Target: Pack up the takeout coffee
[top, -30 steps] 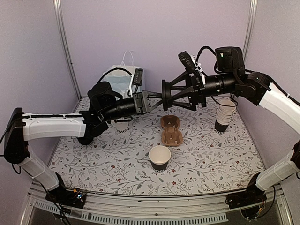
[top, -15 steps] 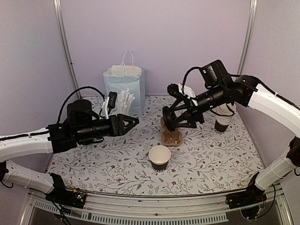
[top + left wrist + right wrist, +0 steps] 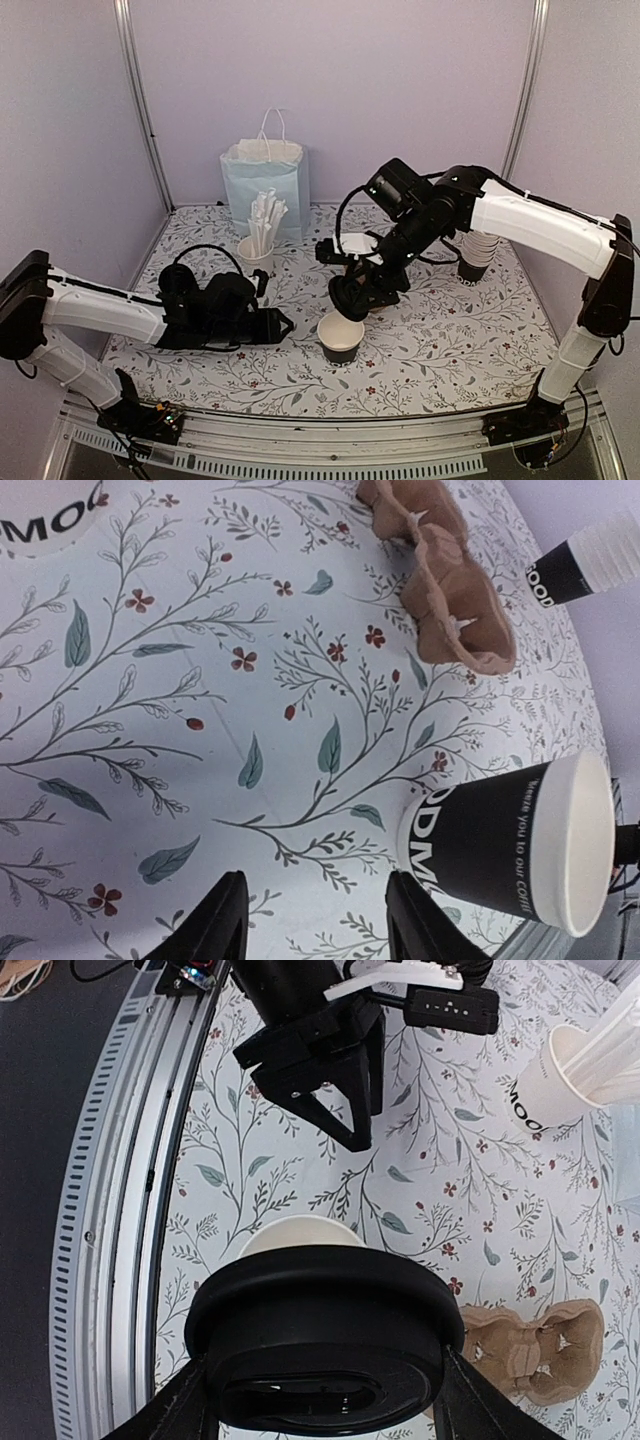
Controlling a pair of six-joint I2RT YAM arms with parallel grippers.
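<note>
A black paper cup (image 3: 341, 340) with a white inside stands open near the table's front middle. Just above and behind its rim hangs the black round lid (image 3: 347, 298), tilted, with my right gripper (image 3: 352, 292) shut on it. In the right wrist view the lid (image 3: 325, 1325) fills the space between the fingers (image 3: 185, 1408) and covers most of the cup (image 3: 298, 1233). My left gripper (image 3: 281, 325) hangs low over the table left of the cup, open and empty. In its wrist view the gripper (image 3: 315, 920) sits short of the cup (image 3: 500, 852). The brown carrier (image 3: 440, 580) lies beyond.
A stack of black-and-white cups (image 3: 478, 255) stands at the right. A white cup of straws (image 3: 259, 240) and the pale blue paper bag (image 3: 265, 178) stand at the back left. The metal rail (image 3: 330, 440) runs along the near edge.
My left arm has pulled back from mid-air and dropped low over the table left of the cup. My right arm has swung the lid down and left, over the cup.
</note>
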